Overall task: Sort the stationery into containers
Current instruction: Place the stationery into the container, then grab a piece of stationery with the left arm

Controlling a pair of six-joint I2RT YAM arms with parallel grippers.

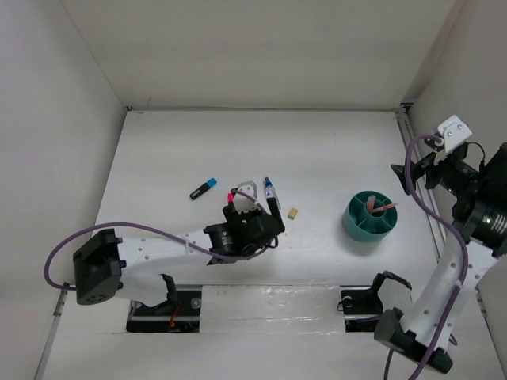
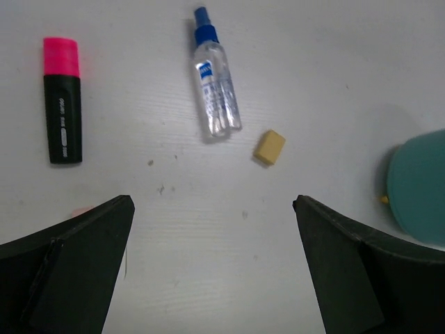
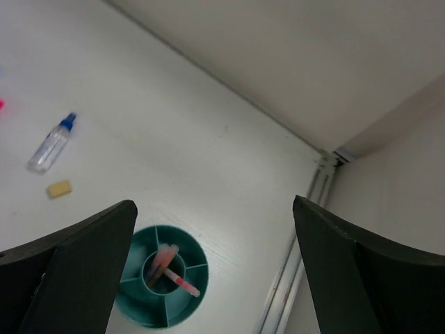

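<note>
The teal organiser (image 1: pixel 356 226) stands at the right of the table, with two pink-orange pens (image 1: pixel 383 207) leaning in its middle compartment (image 3: pixel 170 268). My right gripper (image 3: pixel 214 209) hangs open and empty high above it, up and to its right (image 1: pixel 413 162). My left gripper (image 2: pixel 212 202) is open and empty, low over the table just short of the clear blue-capped bottle (image 2: pixel 217 94) and the tan eraser (image 2: pixel 269 147). The pink-capped highlighter (image 2: pixel 62 111) lies left of the bottle. The blue-capped highlighter (image 1: pixel 203 189) lies further left.
White walls close in the table on three sides. A metal rail (image 3: pixel 306 229) runs along the right edge next to the organiser (image 3: pixel 132 306). Both arm bases and a purple cable (image 1: pixel 142 231) sit at the near edge.
</note>
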